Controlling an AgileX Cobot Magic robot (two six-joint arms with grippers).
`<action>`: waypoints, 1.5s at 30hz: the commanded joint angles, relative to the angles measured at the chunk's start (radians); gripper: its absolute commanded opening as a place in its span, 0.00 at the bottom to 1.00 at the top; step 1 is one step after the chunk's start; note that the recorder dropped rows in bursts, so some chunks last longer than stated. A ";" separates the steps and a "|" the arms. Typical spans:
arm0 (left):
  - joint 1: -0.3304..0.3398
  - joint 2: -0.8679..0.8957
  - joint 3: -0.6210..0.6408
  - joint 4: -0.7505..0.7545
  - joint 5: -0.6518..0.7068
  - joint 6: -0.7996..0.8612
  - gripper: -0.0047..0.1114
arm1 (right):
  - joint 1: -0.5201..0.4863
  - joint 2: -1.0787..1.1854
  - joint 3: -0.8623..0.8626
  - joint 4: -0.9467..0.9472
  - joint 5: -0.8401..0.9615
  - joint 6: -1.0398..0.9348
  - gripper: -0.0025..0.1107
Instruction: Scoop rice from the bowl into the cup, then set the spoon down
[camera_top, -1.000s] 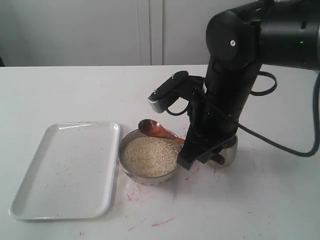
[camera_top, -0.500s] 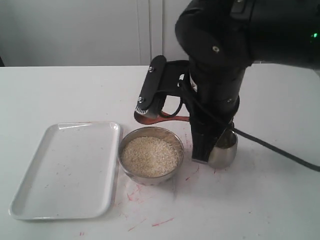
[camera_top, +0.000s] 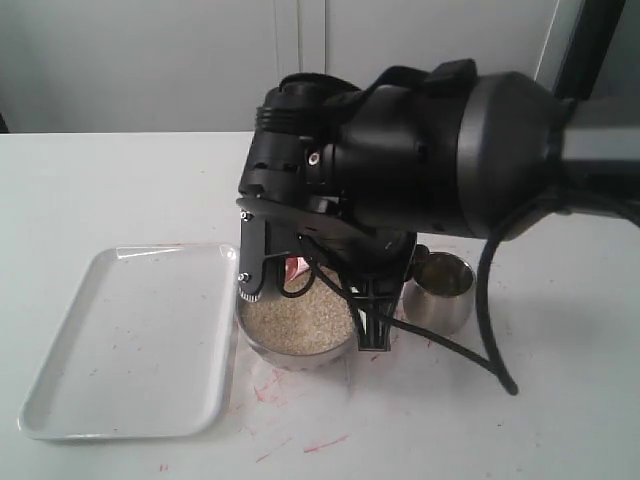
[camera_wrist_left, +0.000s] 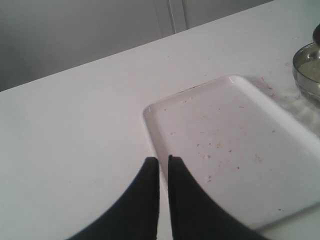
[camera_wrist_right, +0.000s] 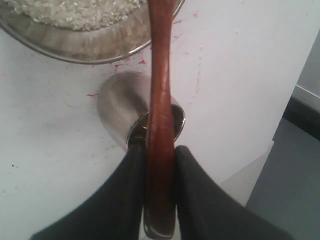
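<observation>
On a red-flecked white table (camera_top: 120, 190) before pale grey panels (camera_top: 150, 60), the right gripper (camera_wrist_right: 160, 151) pinches the spoon (camera_wrist_right: 160, 75) by its handle over the bowl (camera_wrist_right: 100, 47) of rice (camera_wrist_right: 75, 10); the left gripper (camera_wrist_left: 163, 162) sits slightly open, empty.

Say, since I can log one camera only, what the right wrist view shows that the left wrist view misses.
Only the right wrist view: the right gripper shut on the dark reddish-brown wooden spoon, and the small shiny steel cup. Only the left wrist view: the white rectangular tray and the empty left gripper. Both: the round brushed-steel bowl and the white table.
</observation>
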 joint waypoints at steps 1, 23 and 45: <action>0.002 0.001 -0.003 0.000 -0.003 -0.005 0.16 | -0.001 0.015 -0.004 -0.042 0.005 0.012 0.02; 0.002 0.001 -0.003 0.000 -0.003 -0.005 0.16 | -0.022 0.081 -0.002 -0.029 0.005 0.032 0.02; 0.002 0.001 -0.003 0.000 -0.003 -0.005 0.16 | -0.032 0.117 -0.002 0.063 0.005 0.024 0.02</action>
